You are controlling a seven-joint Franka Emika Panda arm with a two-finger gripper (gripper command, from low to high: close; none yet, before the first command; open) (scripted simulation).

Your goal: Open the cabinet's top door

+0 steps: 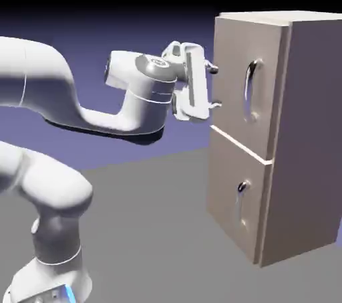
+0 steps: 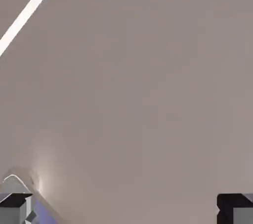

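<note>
The beige cabinet (image 1: 304, 141) stands at the right of the exterior view. Its top door (image 1: 234, 61) is flush and closed, with a long curved silver handle (image 1: 252, 89) near its right side. My gripper (image 1: 215, 85) is open, its fingertips spread one above the other right at the door's left edge, left of the handle and apart from it. Nothing sits between the fingers. In the hand view the top door (image 2: 138, 94) fills the frame. A sliver of the handle (image 2: 16, 183) shows at the lower left, beside one grey fingertip (image 2: 15, 209).
Below the pale seam (image 1: 240, 148) sits the lower door (image 1: 224, 188) with its small silver handle (image 1: 242, 194). The seam (image 2: 29, 10) also crosses the hand view's top left. The white arm (image 1: 100, 114) stretches in from the left above the grey table (image 1: 147, 228).
</note>
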